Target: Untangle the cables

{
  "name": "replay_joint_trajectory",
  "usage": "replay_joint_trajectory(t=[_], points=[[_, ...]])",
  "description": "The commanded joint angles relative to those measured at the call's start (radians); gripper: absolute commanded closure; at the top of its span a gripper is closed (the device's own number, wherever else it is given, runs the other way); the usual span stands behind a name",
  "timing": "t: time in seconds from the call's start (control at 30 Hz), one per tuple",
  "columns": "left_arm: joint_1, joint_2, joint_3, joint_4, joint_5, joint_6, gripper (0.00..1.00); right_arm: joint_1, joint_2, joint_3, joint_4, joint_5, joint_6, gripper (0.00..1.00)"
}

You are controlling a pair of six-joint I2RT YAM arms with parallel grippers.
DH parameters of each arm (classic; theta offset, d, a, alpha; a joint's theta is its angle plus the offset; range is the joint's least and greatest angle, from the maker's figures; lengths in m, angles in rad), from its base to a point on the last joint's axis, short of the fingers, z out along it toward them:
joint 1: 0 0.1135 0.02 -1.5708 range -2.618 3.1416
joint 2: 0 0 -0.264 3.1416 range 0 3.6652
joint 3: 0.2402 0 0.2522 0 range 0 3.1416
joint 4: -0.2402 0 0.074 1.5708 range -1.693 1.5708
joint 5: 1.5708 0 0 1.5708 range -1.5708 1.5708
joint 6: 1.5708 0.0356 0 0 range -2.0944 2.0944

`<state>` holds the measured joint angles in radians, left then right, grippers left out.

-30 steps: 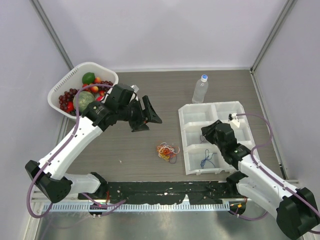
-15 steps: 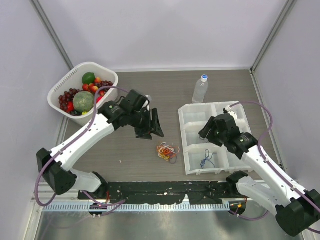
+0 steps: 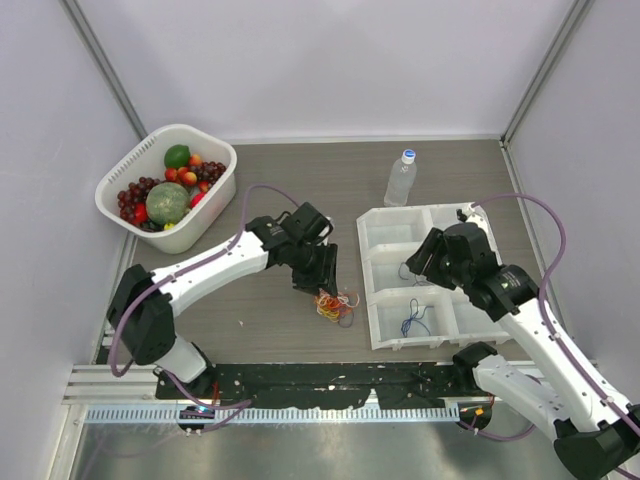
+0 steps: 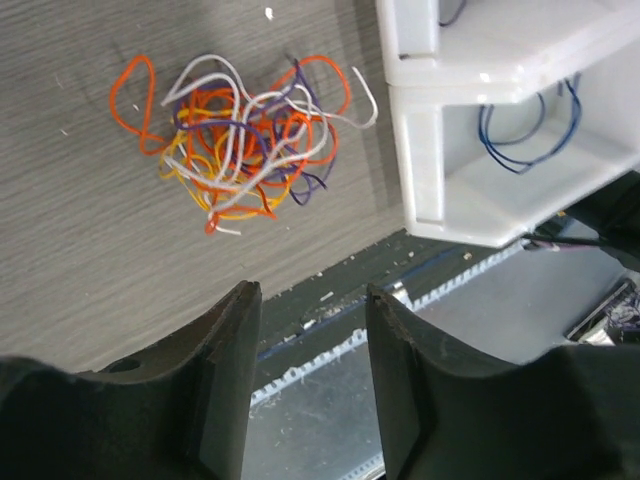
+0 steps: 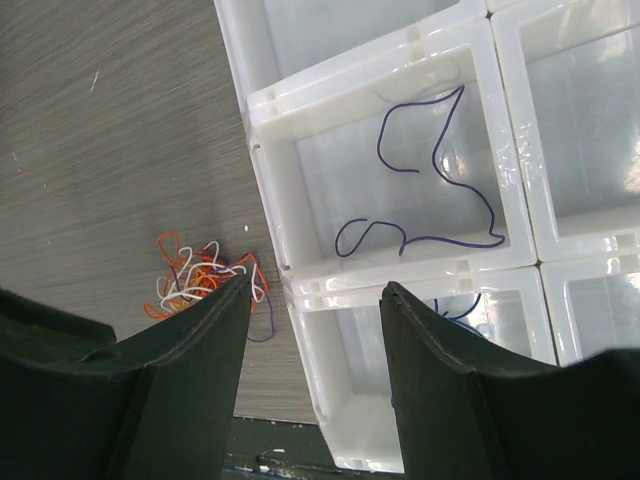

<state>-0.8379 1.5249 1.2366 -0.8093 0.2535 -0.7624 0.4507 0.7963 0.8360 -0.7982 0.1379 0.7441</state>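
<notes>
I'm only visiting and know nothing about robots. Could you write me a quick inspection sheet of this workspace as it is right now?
Surface: grey wood-grain table, a few small specks.
Job's things: tangle of thin wires, orange, white, yellow and purple, on the table; one purple wire and one blue wire lie in separate compartments of the white tray.
Clutter: fruit basket, water bottle.
Grippers: left gripper open, empty, near the tangle; right gripper open, empty, over the tray.
Cables: purple arm hoses loop free.
Surroundings: pale walls.
</notes>
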Motion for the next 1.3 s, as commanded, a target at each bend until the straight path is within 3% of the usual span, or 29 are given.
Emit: replay_joint_trajectory(t=[0.0, 0.07, 0.13, 0.33, 0.63, 0.77, 0.9, 1.03, 1.27], points=[[-0.007, 0.073, 0.046, -0.02, -0.055, 0.055, 0.44, 0.003, 0.02, -0.017, 0.06, -0.062, 0.018, 0.41], [-0.009, 0.095, 0.083, -0.094, -0.127, 0.046, 0.34, 0.006, 0.029, -0.035, 0.097, -0.109, 0.028, 0.42], [-0.009, 0.086, 0.069, -0.091, -0.175, 0.055, 0.34, 0.005, 0.044, -0.038, 0.111, -0.123, 0.026, 0.42], [-0.009, 0.121, 0.047, -0.059, -0.168, 0.129, 0.46, 0.005, 0.063, -0.032, 0.122, -0.176, 0.014, 0.43], [-0.009, 0.141, -0.054, 0.103, 0.041, 0.072, 0.5, 0.005, 0.093, -0.055, 0.182, -0.23, 0.04, 0.44], [-0.01, 0.139, -0.054, 0.108, -0.009, 0.081, 0.66, 0.005, 0.098, -0.061, 0.2, -0.248, 0.055, 0.45], [-0.009, 0.158, -0.023, 0.073, -0.065, 0.11, 0.7, 0.003, 0.113, -0.077, 0.234, -0.271, 0.064, 0.45], [-0.009, 0.179, -0.009, 0.042, -0.094, 0.132, 0.67, 0.006, 0.136, -0.084, 0.267, -0.31, 0.077, 0.47], [-0.012, 0.141, -0.009, 0.041, -0.137, 0.135, 0.97, 0.029, 0.156, -0.084, 0.297, -0.331, 0.069, 0.48]])
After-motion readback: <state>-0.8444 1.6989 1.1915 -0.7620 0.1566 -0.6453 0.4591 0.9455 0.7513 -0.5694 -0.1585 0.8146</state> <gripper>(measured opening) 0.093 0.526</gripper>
